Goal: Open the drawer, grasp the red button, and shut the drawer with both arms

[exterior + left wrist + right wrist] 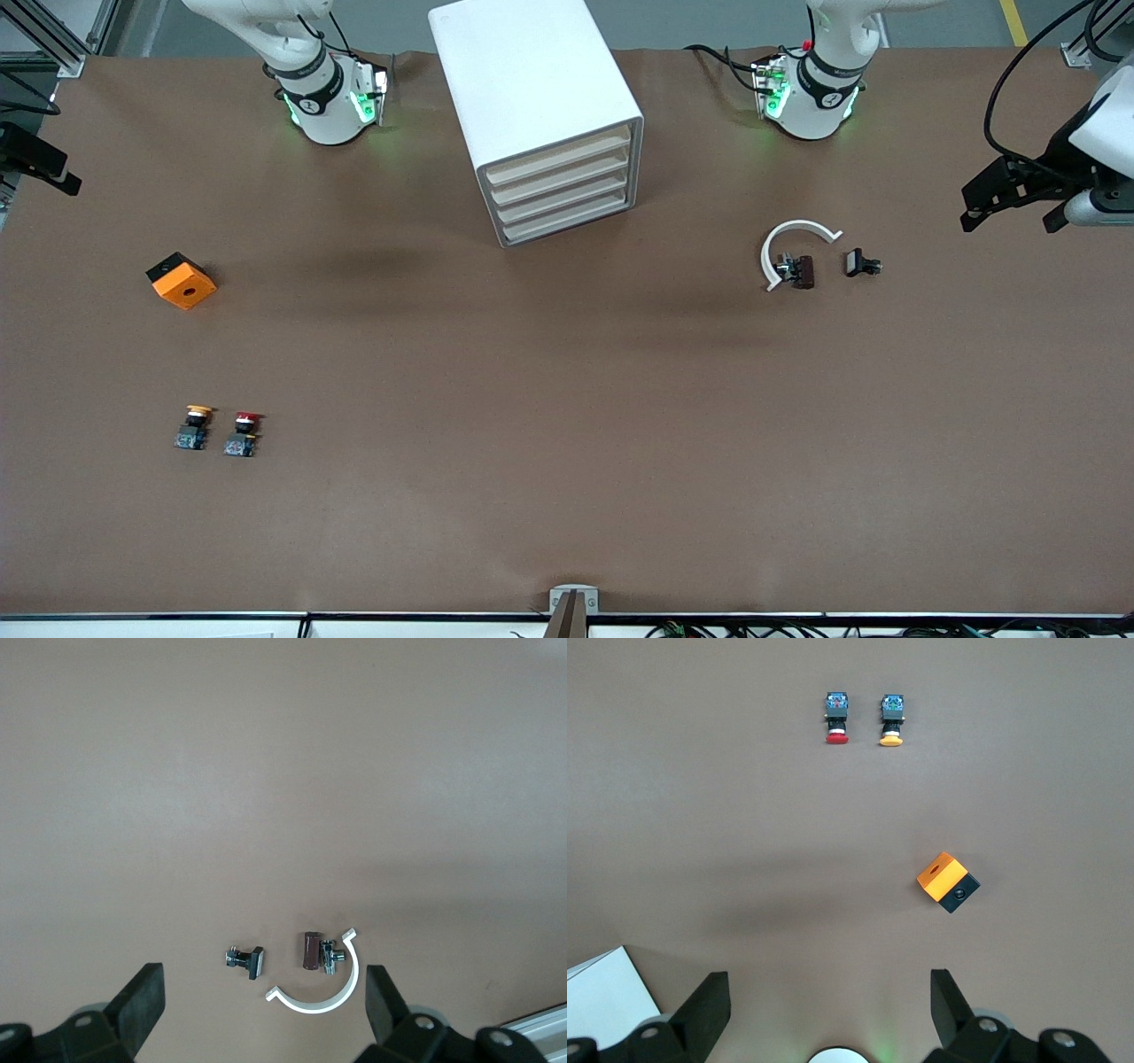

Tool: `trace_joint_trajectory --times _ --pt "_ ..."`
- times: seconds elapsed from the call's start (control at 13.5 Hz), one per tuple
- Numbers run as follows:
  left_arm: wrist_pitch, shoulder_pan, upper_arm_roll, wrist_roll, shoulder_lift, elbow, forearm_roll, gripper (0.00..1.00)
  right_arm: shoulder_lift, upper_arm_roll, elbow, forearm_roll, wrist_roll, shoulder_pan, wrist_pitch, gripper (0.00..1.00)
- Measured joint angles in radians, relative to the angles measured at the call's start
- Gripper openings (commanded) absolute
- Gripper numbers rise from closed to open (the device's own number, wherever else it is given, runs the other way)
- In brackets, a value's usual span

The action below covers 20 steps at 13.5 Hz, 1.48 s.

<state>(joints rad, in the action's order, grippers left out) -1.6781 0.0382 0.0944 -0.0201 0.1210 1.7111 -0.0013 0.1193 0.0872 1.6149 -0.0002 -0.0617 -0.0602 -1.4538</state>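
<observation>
Spanning the whole front view is the brown table, with the white cabinet at top centre and its four cream drawers all shut. Left gripper hangs at the frame's right edge, jaws wide apart and empty; right gripper also stands spread and empty, its fingers just showing at the frame's left edge. Orange cube sits mid-left, white curved clip with two small dark parts mid-right, and the red button lies lower left on the table just beside the yellow button.
</observation>
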Motion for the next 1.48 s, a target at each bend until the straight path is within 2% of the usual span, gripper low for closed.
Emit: trace_joint_trajectory --times 0.89,1.26,1.48 --pt "0.013 -0.001 -0.001 -0.026 0.003 -0.003 0.000 1.00 0.017 -0.002 0.005 0.000 -0.003 0.001 -0.015 1.00" --pt "0.094 -0.001 -0.001 -0.026 0.001 -0.014 0.000 1.00 0.017 -0.003 0.009 0.003 -0.004 0.001 -0.020 1.00" --pt "0.151 -0.001 -0.001 -0.026 -0.042 -0.081 0.000 1.00 0.017 -0.004 0.012 0.004 -0.004 0.002 -0.022 1.00"
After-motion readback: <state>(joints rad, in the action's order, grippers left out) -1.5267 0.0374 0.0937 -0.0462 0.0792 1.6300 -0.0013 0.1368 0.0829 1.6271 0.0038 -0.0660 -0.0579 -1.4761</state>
